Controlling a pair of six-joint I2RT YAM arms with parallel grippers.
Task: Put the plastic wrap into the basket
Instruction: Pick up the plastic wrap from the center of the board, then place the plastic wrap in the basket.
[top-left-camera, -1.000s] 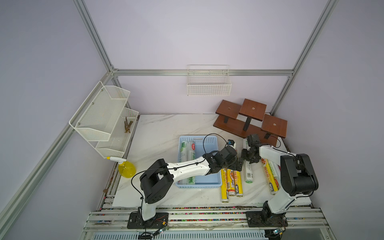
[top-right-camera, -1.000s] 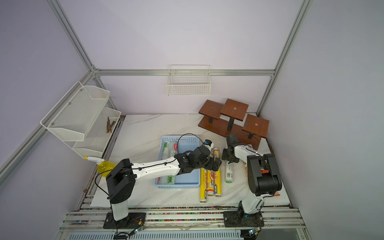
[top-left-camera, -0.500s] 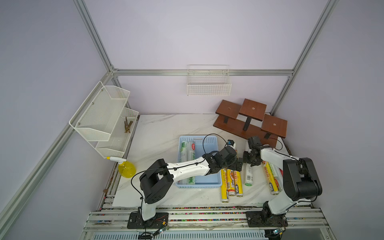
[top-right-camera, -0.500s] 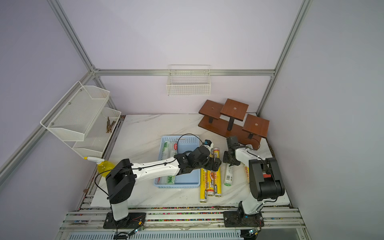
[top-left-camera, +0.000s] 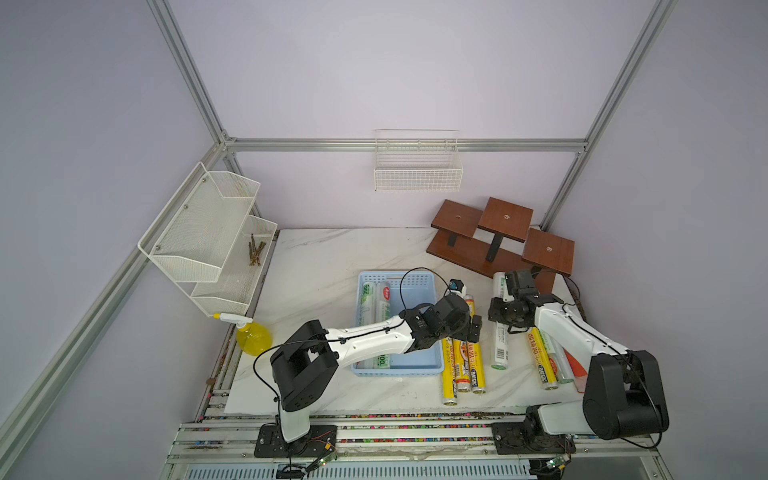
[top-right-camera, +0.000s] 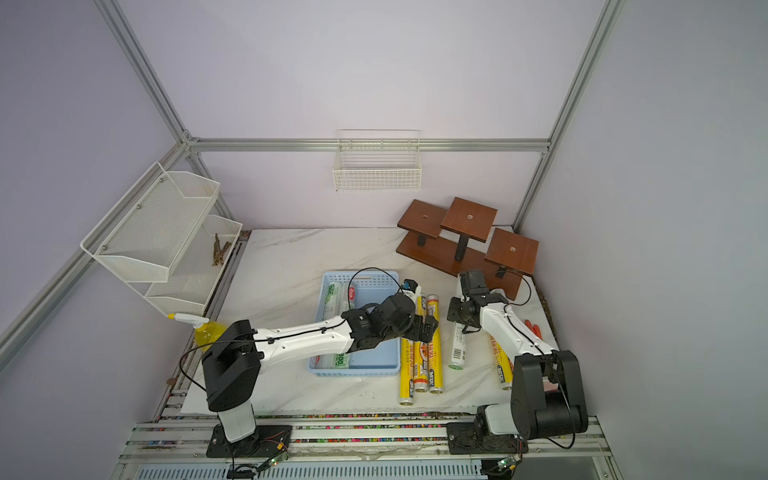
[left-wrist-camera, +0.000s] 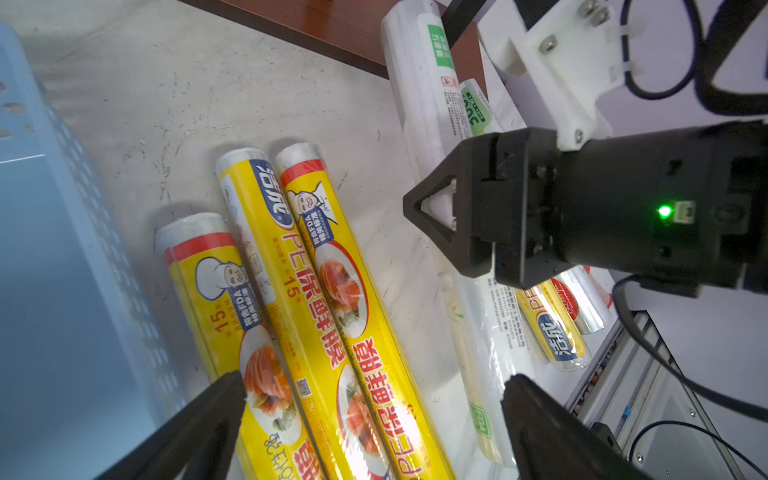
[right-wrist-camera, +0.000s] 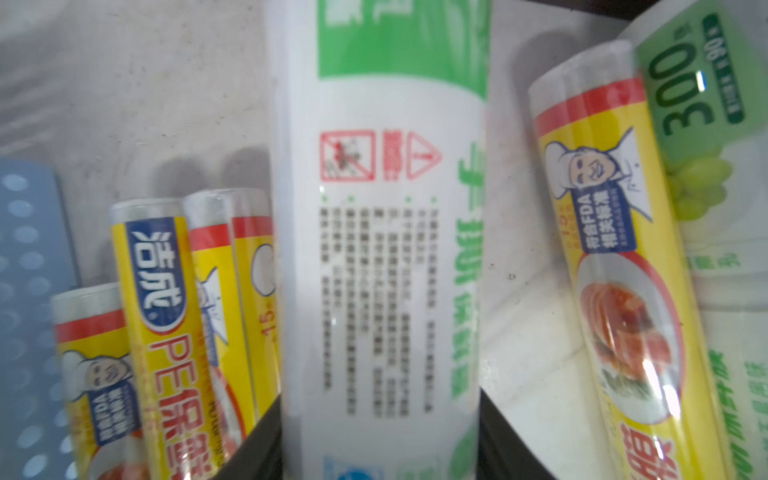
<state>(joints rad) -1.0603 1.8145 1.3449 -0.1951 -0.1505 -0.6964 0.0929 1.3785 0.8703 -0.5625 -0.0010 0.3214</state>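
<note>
Marble table (top-left-camera: 332, 257): a bare stretch runs between the basket (top-left-camera: 397, 369) and the back wall. A wooden stand (top-left-camera: 505, 216) fills the back right corner. The basket sits mid-table with two green-print rolls (top-left-camera: 374, 303) against its left wall and bare blue floor to their right (the left arm crosses over part of it). Three yellow rolls (top-left-camera: 461, 365) lie side by side, touching, just beside the basket's right wall, near ends close to the table's front edge. A fourth yellow roll (top-left-camera: 540, 359) and a clear roll (top-left-camera: 559, 363) lie near the right edge. The white roll (top-left-camera: 500, 349) lies between those two groups, far end near the stand's base. Right gripper (right-wrist-camera: 380, 453) is clamped on the white roll about mid-length, one dark finger on each side (lifted or resting on the marble: cannot tell). Left gripper (left-wrist-camera: 374, 419) is spread wide and holds nothing, hovering above the three yellow rolls next to the basket's right wall.
</note>
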